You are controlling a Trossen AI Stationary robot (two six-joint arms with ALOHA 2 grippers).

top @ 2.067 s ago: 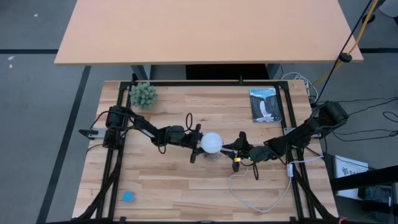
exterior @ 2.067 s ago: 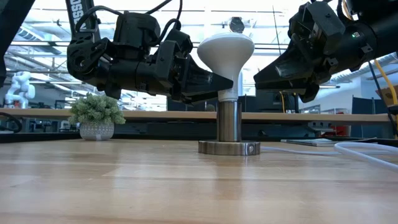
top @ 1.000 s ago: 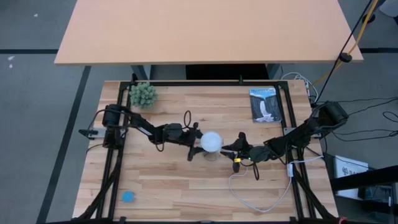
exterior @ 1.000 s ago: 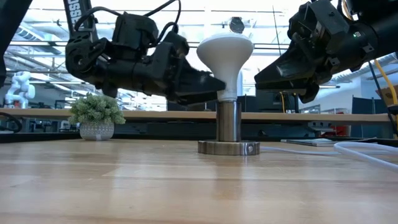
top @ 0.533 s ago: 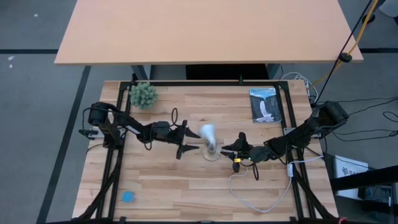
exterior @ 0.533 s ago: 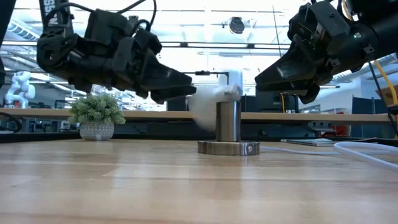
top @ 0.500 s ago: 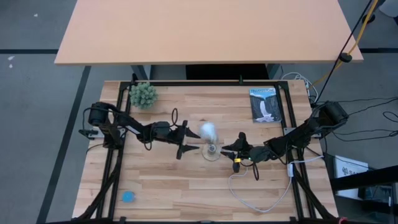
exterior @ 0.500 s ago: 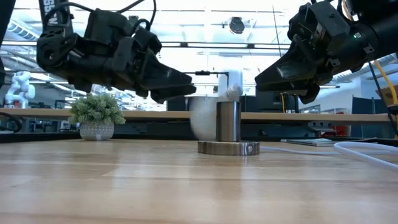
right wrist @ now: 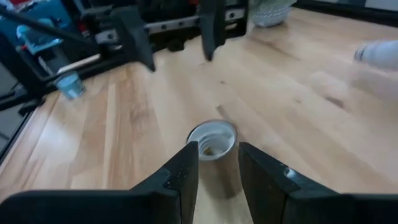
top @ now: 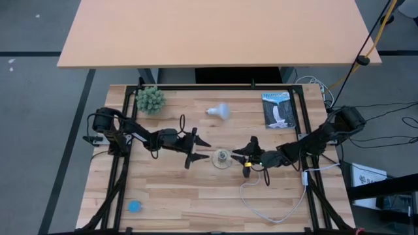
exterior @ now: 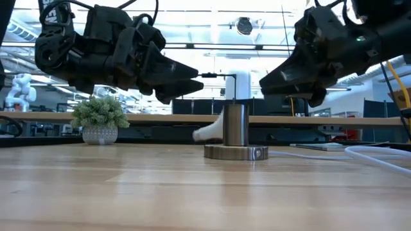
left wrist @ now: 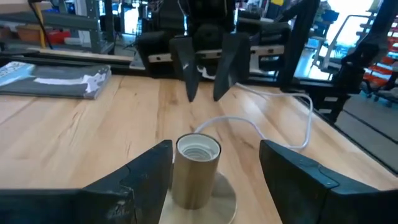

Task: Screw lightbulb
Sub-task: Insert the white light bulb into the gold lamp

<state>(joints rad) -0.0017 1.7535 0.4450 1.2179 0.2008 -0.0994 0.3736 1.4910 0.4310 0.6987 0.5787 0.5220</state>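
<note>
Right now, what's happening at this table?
Nothing is being held. The lightbulb lies on its side on the table, away from the socket, which stands empty. The left gripper and the right gripper hover open on either side of the socket. The screwing is not done.

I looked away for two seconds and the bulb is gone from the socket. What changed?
The left pincer let go of the lightbulb and drew back, open. The lightbulb toppled off the socket and now lies on its side toward the table's far edge. The socket, right pincer, plant and booklet stayed put.
</note>
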